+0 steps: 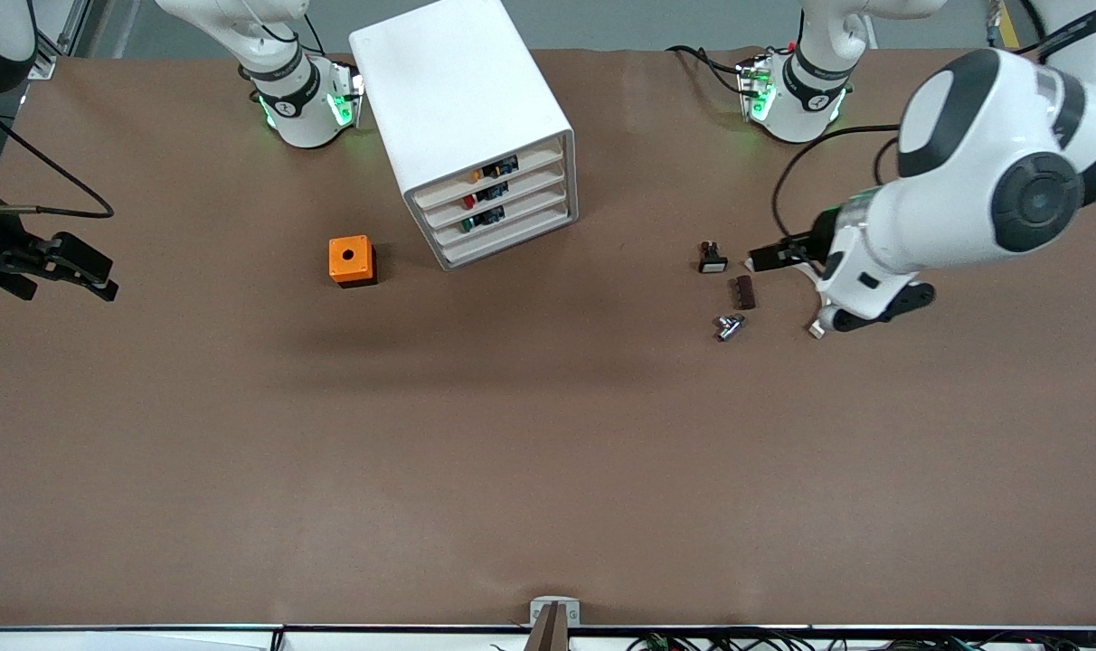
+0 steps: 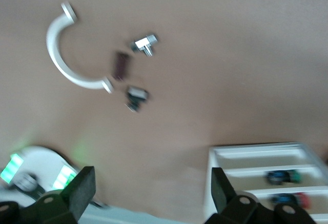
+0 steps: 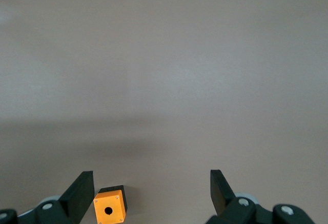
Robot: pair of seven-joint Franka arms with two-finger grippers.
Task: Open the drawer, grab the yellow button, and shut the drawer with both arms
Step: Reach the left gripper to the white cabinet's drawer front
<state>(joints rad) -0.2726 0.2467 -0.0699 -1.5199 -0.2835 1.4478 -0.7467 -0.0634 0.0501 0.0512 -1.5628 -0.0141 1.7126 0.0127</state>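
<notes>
The wide stretch of brown table (image 1: 530, 470) nearer the front camera lies bare, so a gripper could sweep there freely. In front of the cabinet (image 1: 462, 99) the way to its drawer fronts is open, with only the orange cube (image 1: 351, 260) standing off toward the right arm's end. Toward the left arm's end a cluster blocks low passes: a black-and-white switch part (image 1: 712, 258), a dark brown block (image 1: 744, 291), a metal fitting (image 1: 728, 326) and a white curved handle (image 2: 65, 55) close together

You have a plain brown counter (image 1: 548, 452), a white cabinet (image 1: 448, 81) with pale drawer fronts, an orange cube (image 1: 351, 260) with a black hole, and glossy white arms (image 1: 955, 181) ringed in black.
</notes>
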